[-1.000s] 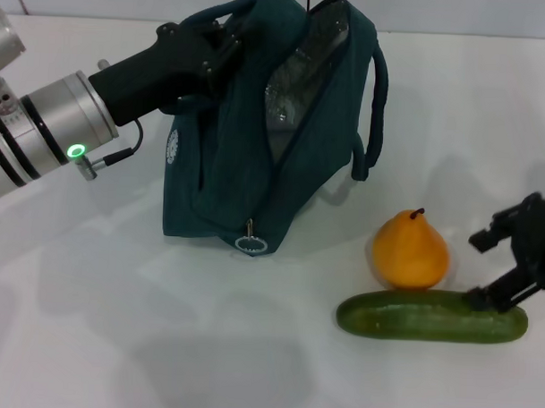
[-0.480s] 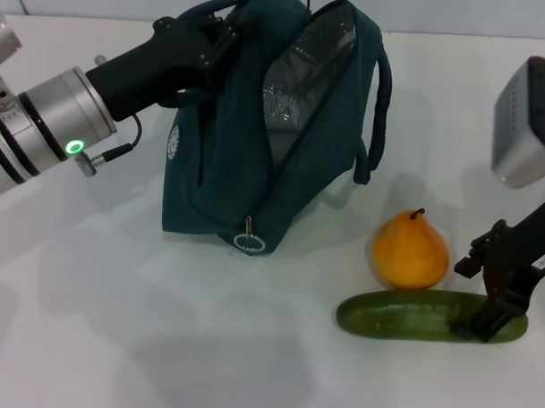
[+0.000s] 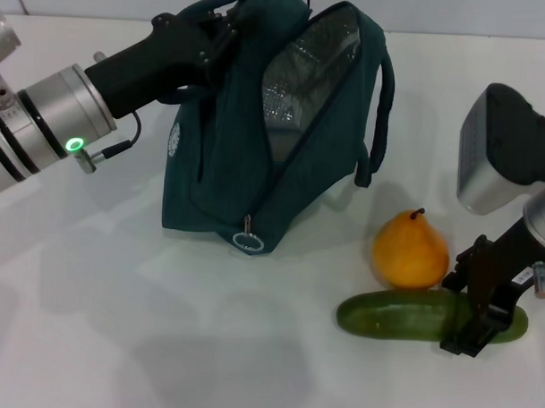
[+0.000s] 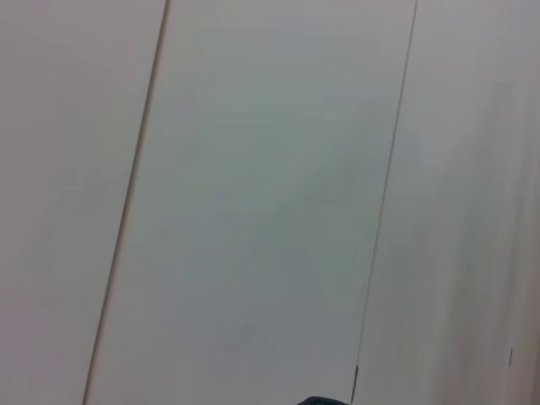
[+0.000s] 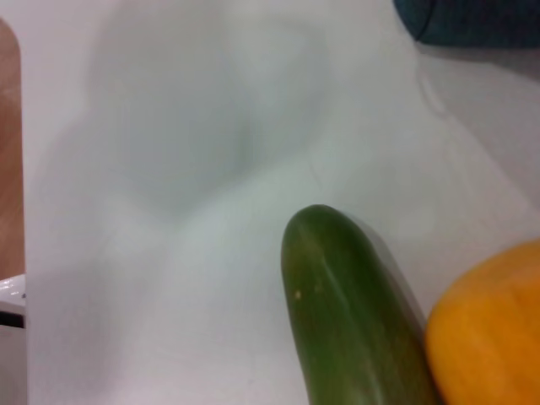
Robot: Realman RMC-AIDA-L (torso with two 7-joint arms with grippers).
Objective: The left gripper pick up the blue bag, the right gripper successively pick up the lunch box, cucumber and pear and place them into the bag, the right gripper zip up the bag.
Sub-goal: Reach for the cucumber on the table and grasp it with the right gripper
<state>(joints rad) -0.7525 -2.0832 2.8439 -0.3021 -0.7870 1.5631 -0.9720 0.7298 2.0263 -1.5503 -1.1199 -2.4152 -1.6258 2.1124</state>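
While the right gripper (image 3: 475,310) straddles the cucumber (image 3: 403,316) near its outer end, one finger on the pear side and one on the near side, its jaws stand apart and do not look clamped yet; the cucumber lies flat on the white table (image 3: 115,342). Taking the cucumber as landmark: the pear (image 3: 411,250) sits just behind it, touching or nearly so, stem up. Farther back and toward the robot's left stands the blue bag (image 3: 257,141), mouth unzipped and gaping, silver lining showing, zipper ring pull (image 3: 250,243) hanging at its lower front edge. The left gripper (image 3: 211,32) is closed on the bag's top by a handle, holding it upright. No lunch box is visible on the table; judged already inside the bag, though the opening does not show it. Step in hand: cucumber pickup. Next move calls for closing on the cucumber without nudging the pear, lifting clear, then carrying it back to the bag mouth, probably tilted lengthwise to fit.
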